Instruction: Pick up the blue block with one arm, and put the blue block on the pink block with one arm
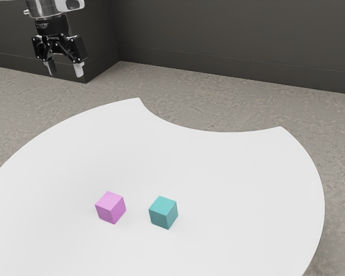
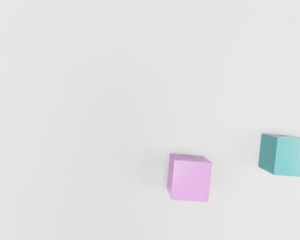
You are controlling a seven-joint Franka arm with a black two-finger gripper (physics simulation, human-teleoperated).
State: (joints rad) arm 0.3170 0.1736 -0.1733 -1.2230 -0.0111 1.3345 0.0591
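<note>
Tool (image 1: 64, 70), fingers (image 1: 79, 69) parted, hangs well apart from blue block (image 1: 163, 211), lying flat.

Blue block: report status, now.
Hand open, high over the table, holding nothing. Blue block sits on the table beside the pink block, not touching. Nothing blocks the approach.

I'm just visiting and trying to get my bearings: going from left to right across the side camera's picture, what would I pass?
gripper, hanging open up high → pink block on the white table → blue block, beside the pink one but not touching it.
</note>
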